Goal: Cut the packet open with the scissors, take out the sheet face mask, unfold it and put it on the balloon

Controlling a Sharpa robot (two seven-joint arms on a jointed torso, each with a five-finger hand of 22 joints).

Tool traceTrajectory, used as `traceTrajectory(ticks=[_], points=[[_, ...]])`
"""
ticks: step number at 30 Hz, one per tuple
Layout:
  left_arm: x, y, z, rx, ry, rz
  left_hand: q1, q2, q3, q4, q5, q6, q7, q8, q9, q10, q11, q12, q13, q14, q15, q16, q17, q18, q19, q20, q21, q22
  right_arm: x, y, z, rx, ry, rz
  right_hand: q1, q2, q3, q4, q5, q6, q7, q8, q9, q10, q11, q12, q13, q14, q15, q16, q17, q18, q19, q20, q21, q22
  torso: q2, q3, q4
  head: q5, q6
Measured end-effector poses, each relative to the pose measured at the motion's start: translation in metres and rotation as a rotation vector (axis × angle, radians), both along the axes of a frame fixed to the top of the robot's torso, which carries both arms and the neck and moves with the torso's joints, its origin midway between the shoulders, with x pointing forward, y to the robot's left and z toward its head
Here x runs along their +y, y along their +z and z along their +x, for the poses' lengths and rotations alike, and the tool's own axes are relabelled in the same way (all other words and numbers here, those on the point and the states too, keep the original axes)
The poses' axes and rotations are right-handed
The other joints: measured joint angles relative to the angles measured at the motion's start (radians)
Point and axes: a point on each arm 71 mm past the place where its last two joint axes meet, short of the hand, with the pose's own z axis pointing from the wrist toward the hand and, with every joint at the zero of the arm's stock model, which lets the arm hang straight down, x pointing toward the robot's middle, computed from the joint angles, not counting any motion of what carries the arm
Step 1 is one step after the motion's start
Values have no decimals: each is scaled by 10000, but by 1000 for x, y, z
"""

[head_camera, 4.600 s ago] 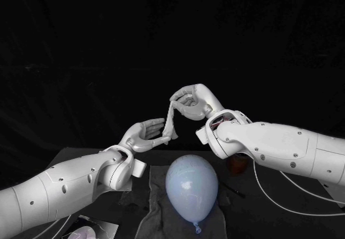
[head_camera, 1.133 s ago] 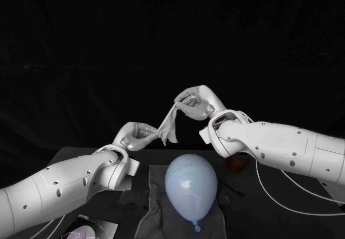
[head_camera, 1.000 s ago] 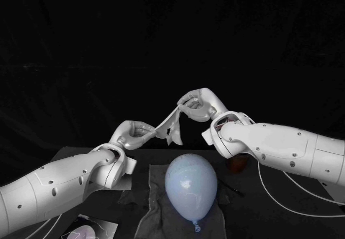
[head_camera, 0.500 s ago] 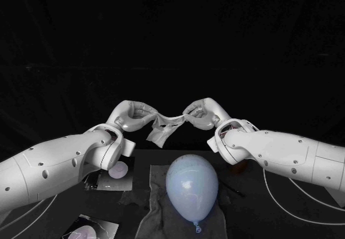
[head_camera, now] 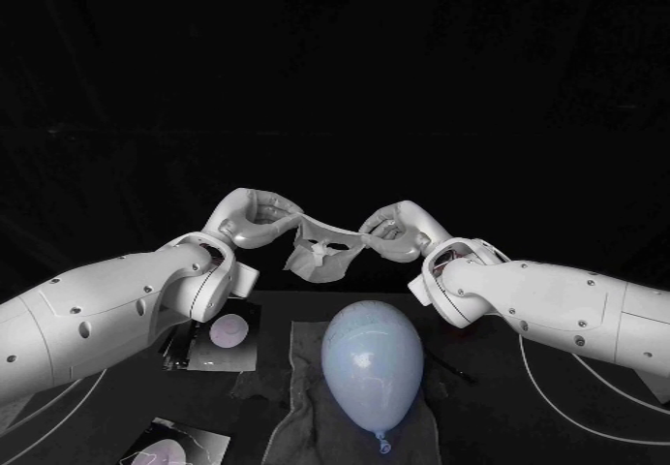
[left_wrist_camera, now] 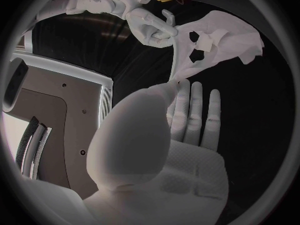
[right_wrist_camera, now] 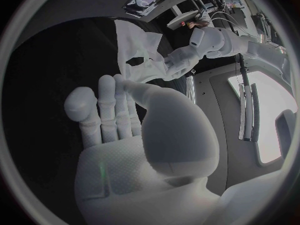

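Note:
The white sheet mask (head_camera: 324, 252) hangs spread out in the air between my two hands, its eye holes showing. My left hand (head_camera: 256, 219) pinches its one upper corner and my right hand (head_camera: 394, 231) pinches the other. The left wrist view shows the mask (left_wrist_camera: 215, 37) unfolded beyond my left hand (left_wrist_camera: 169, 125), with my right hand (left_wrist_camera: 147, 22) at its far edge. The right wrist view shows the mask (right_wrist_camera: 134, 50) past my right hand (right_wrist_camera: 119, 115). The pale blue balloon (head_camera: 373, 360) lies on a grey cloth (head_camera: 300, 387) on the table, below the mask.
A cut packet (head_camera: 221, 334) lies on the table left of the cloth, and another packet (head_camera: 167, 450) sits at the front left edge. A dark reddish object (head_camera: 461, 325) stands right of the balloon. White cables (head_camera: 559, 407) trail under my right arm.
My hands have pulled apart and drawn level, the left one rising. The mask has gone from a hanging folded strip to a sheet spread open between them.

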Motion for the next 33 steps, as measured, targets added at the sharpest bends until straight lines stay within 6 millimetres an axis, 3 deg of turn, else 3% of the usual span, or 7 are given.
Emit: traceTrajectory(ticks=[4, 6, 15, 24, 26, 33], points=[[1, 6, 1, -81, 2, 2, -146, -3, 132, -132, -2, -14, -13, 0, 2, 0, 0, -4, 27, 37, 37, 0, 34, 18, 20, -20, 115, 57, -2, -1, 1, 51, -38, -104, 0, 0, 1, -1, -18, 0, 0, -9, 1, 0, 0, -2, -1, 1, 1, 0, -2, 0, 0, 0, 0, 0, -3, -6, 8, 12, 0], [2, 8, 1, -119, 8, 5, -177, 4, 149, -149, -2, -35, 4, 31, 2, 0, 0, -4, 28, 37, 37, 0, 37, 161, 35, -35, 119, 67, -4, -1, 2, 62, -76, -151, 0, 0, 8, -8, -19, 0, 0, -10, 1, 0, 0, -3, -3, 1, 1, 0, -4, 0, 0, 0, 0, 0, -6, -6, 12, 25, 15], [3, 19, 3, -258, -30, 36, -298, -5, 273, -274, -2, -55, 18, 58, 2, 0, 0, -4, 62, 93, -18, 0, 55, 165, 72, -71, 246, 138, -5, 1, 1, 30, -24, -213, 0, 0, 7, -9, -7, -1, 0, -37, -1, 0, 0, -22, 1, 3, 4, 0, 1, 0, 0, 0, 0, -4, -13, 0, 0, 86, 77], [1, 20, 5, -168, -110, 41, -520, 8, 467, -469, -5, -146, 72, 58, 266, 0, 0, -53, 90, 218, -3, -179, 55, 223, 152, -77, 466, 234, -6, 27, 4, -503, 14, -225, 0, 0, 7, -8, 9, -4, 1, 2, -6, 0, 0, -33, 3, -20, -20, 0, 2, 0, 0, 0, 0, -7, -23, -3, -4, 40, 156], [0, 20, 6, -118, -125, -3, -564, 48, 560, -562, -6, -197, 92, 57, 378, -37, 36, -125, 91, 256, 35, -343, 34, 318, 296, -141, 591, 295, -8, 35, 7, -700, -28, -276, 0, 0, 7, -8, 9, -5, 1, 2, -6, 0, 0, -34, 3, -20, -20, 0, 2, 0, 0, 0, 0, -6, -20, -6, -3, 35, 169], [0, 19, 7, 224, -188, -259, -866, 197, 586, -951, -9, -321, 142, 117, 453, -37, 37, -325, 67, 1009, -73, -697, -36, 321, 1150, -610, 1369, 650, -9, 59, 15, -1358, -31, -603, 0, 0, 6, -8, 7, -10, -2, 2, 3, 0, 0, -37, 2, -20, -19, 0, 0, 0, 0, 0, 0, -2, -11, -6, 7, 12, 204]])
